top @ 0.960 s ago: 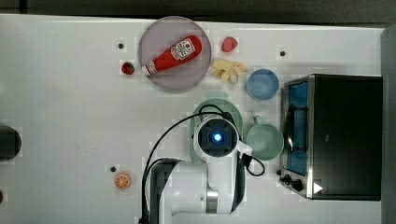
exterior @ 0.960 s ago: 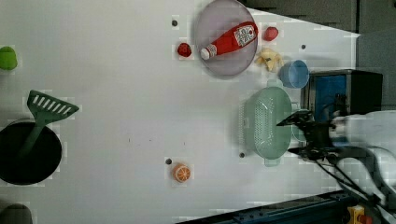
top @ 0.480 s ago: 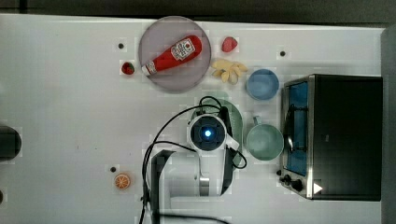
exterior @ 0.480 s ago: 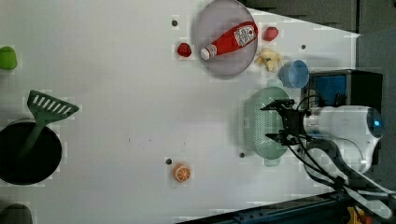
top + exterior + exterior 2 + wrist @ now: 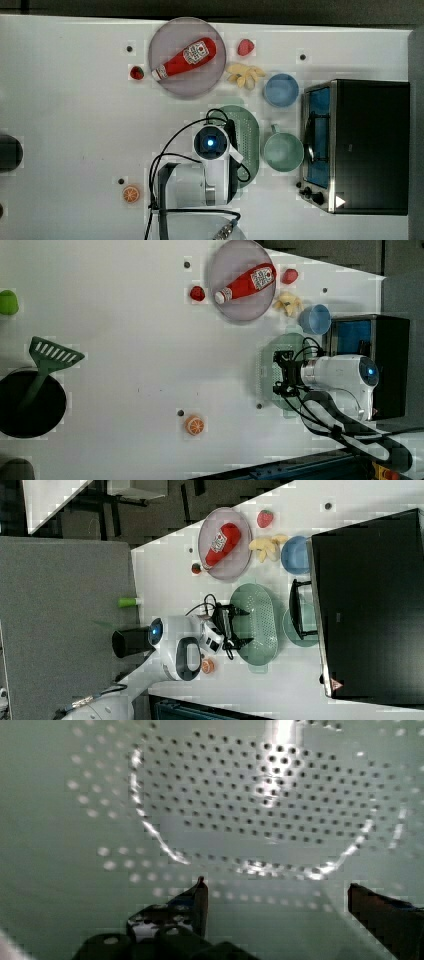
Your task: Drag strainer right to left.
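The gripper (image 5: pixel 244 626) is seen with its fingers spread wide apart over the strainer (image 5: pixel 260 625), nothing being held between them. The strainer is placed on the table (image 5: pixel 75 125), between the plate (image 5: pixel 170 82) and the mug (image 5: pixel 283 152) in the top view, beside the oven (image 5: pixel 365 145).

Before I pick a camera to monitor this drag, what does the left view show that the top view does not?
Left view alone: a green spatula leaning from a black pot, and the open gripper over the strainer. Top view alone: the green mug beside the toaster oven. Both: the strainer, the ketchup bottle on the plate, and the orange slice.
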Robot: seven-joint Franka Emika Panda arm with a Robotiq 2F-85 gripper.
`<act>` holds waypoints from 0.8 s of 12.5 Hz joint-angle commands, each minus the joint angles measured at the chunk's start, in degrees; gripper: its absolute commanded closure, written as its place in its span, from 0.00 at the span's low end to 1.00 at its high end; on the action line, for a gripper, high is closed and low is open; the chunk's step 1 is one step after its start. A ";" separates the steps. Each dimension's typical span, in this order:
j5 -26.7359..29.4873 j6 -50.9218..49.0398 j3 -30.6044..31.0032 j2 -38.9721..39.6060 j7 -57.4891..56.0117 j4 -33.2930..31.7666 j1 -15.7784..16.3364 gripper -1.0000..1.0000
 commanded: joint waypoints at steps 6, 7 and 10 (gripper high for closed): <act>0.27 0.96 0.31 -0.37 11.57 0.43 6.37 0.00; 0.27 0.92 0.32 -0.33 12.66 0.51 7.22 0.00; 0.27 0.88 0.34 0.30 14.53 1.28 10.48 0.00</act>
